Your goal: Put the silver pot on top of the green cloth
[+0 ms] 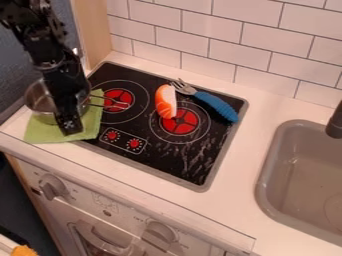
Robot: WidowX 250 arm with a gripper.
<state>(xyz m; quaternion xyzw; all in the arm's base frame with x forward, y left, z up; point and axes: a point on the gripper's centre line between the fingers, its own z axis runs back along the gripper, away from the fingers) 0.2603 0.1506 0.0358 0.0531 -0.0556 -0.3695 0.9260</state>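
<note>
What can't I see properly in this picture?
- Part of the silver pot: camera view, behind the black arm.
- Green cloth under the pot: camera view, covered by it.
- Sink's right side: camera view, cut off by right edge.
- Orange thing: camera view, cut off by bottom edge.
- Oven-panel marks: camera view, too small.

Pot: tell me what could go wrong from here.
The pot sits at the back left of the cloth, its rim reaching past the cloth's edge, so it may end up only partly on it. The pincer hangs close in front, so a sideways move could nudge the pot or ruck the cloth. The handle juts over the left burner; the arm could catch it and swing the pot round.
</note>
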